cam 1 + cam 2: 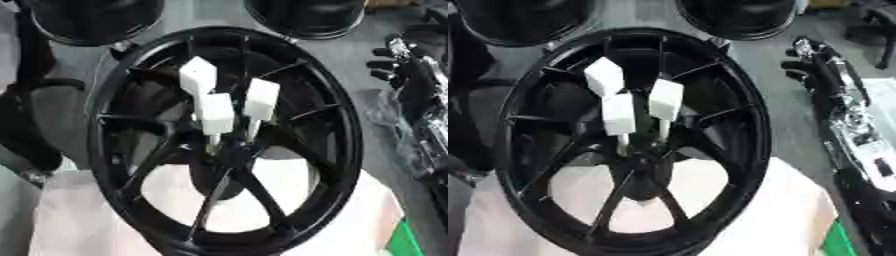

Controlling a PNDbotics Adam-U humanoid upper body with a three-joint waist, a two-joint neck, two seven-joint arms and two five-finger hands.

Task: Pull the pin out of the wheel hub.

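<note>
Three white pins [216, 112] stand in wheel hub [223, 155]; right hand [811, 65], fingers unclear, must reach first.

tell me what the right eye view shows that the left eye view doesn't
Only the right eye view shows the full run of the right arm down the side, with its silver joints and a white patch low on it. Both views show crinkled clear plastic along that arm. Both share the black wheel hub standing over a pale cloth, three white block-headed pins at its centre, and the right hand off to the side, touching nothing.
</note>
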